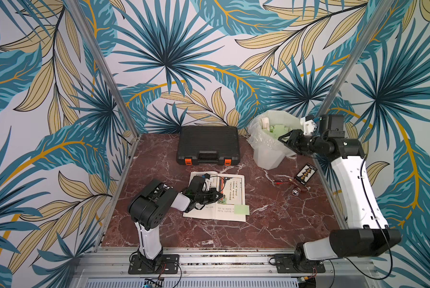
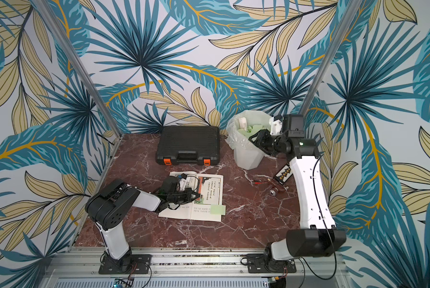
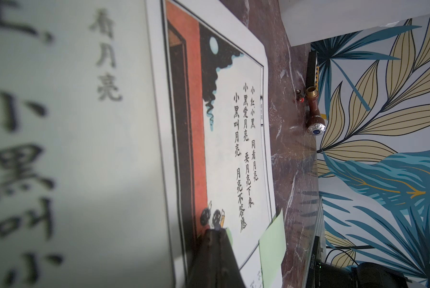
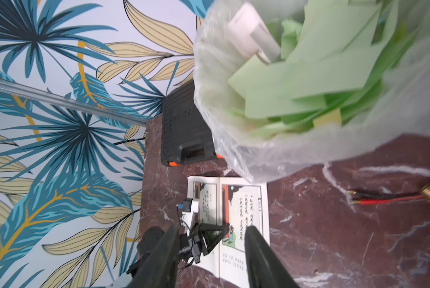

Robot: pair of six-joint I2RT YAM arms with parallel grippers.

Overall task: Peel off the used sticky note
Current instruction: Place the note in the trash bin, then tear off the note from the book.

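Left wrist view had my left hand [image 3: 215,234] closed tight with nothing between its fingers, its tip down on the illustrated page of the open book [image 3: 233,149]. Just to the right of that hand, a little nearer my base, the green sticky note [image 1: 241,209] lay flat on the page's outer corner, one edge hanging over onto the tabletop [image 1: 271,224]. Beyond my left hand, toward the wall, sat a shut black tool case [image 1: 208,142]. Farther right, well apart from the book, my right hand [image 1: 282,138] hung at the rim of the lined waste bin [image 1: 268,154], fingers parted and empty. In the right wrist view a heap of green notes [image 4: 321,82] filled the bin just ahead of that hand. Below my right hand, on the tabletop, lay a red-and-black lead [image 1: 282,181] and a small abacus [image 1: 306,173].
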